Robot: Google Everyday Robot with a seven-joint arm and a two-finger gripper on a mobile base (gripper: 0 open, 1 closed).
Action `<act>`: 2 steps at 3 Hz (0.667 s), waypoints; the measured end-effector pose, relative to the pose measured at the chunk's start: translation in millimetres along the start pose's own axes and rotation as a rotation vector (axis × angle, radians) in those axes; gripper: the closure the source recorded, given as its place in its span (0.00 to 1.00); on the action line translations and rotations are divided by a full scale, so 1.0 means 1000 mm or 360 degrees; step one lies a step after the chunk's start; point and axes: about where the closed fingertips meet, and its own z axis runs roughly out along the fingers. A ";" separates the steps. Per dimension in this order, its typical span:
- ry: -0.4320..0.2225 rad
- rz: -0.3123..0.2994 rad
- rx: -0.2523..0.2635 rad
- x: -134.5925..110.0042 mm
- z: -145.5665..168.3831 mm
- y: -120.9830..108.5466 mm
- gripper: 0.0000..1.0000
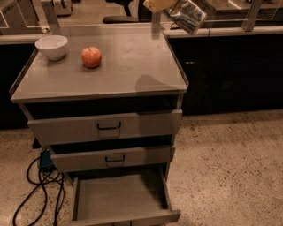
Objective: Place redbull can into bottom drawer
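Observation:
The redbull can (189,16), silver and blue, hangs tilted in the air at the top of the camera view, above and just beyond the cabinet's back right corner. My gripper (173,9) is shut on its upper end; only the gripper's pale tip shows at the frame's top edge. The bottom drawer (118,197) is pulled out at the foot of the cabinet, a wide shallow tray with nothing in it, far below and to the left of the can.
A white bowl (51,46) and a red apple (91,56) sit on the cabinet top (128,66) at the left. The two upper drawers (108,126) stand slightly ajar. Black cables (42,187) lie on the floor at left. A dark counter runs behind.

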 end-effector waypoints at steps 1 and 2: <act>0.0023 -0.0037 0.0011 0.003 -0.007 0.000 1.00; 0.0037 -0.0071 -0.0051 0.041 -0.003 0.041 1.00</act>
